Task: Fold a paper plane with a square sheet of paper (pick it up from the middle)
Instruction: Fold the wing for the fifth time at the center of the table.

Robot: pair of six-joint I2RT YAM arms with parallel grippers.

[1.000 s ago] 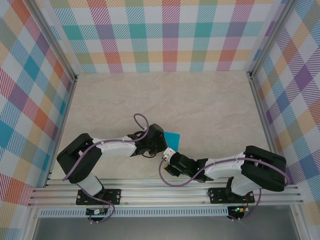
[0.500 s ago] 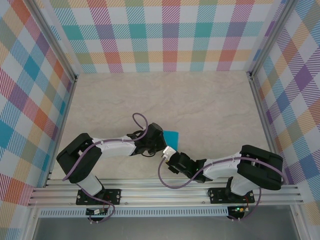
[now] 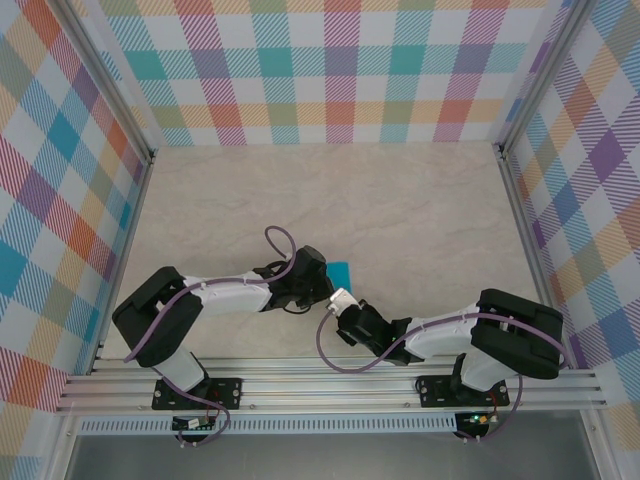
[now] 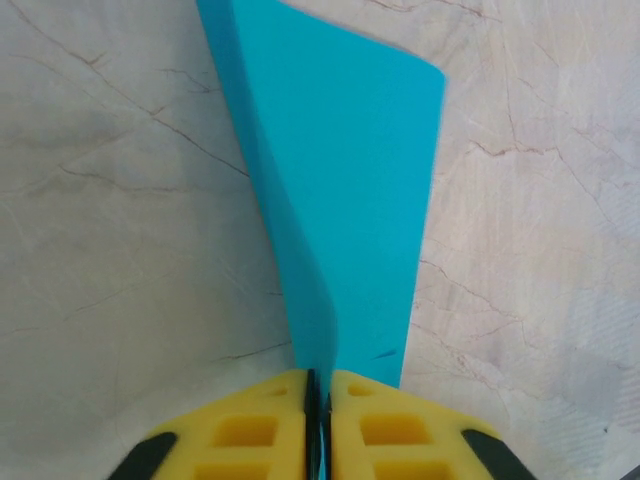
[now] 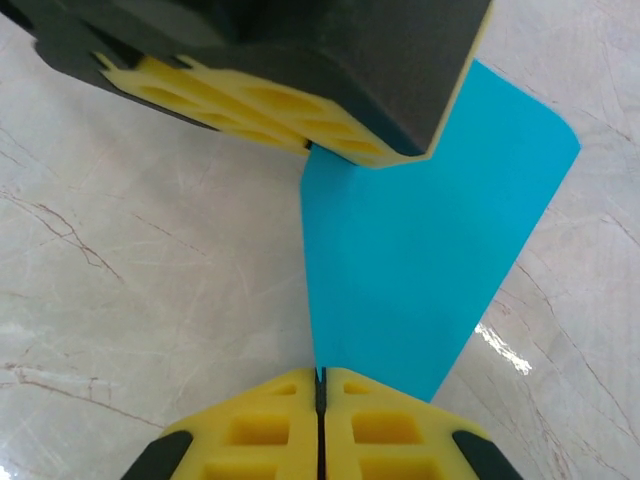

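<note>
A pale, marble-veined surface [image 3: 400, 200] takes up the floor of the cell, closed in on three sides by walls [image 3: 340, 70] printed with a bright check. Silver metal rails [image 3: 330, 385] run along the near edge, and both arm bases are bolted to them.

The left arm [image 3: 215, 293] reaches from its base towards the middle of the near half of the surface. The right arm [image 3: 450, 330] bends in from the other side, and the two wrists meet almost nose to nose near the centre.

The left gripper [image 4: 319, 385] has its yellow pads drawn nearly together. A thin edge of the sheet of paper [image 4: 350, 180] sits in the slit between them, so it is gripping the paper. The right gripper [image 5: 321, 378] is closed, pad against pad, and one pointed corner of the paper runs into the seam, so it is pinching the paper too. In the right wrist view the left gripper sits just above, clamped on the paper's upper left edge. The two grips are close together along the same side.

The paper is plain teal-blue and creased rather than flat. It fans out from the two grips over the surface, and part of it stands up on edge. From overhead a small teal patch shows just beyond the wrists.
</note>
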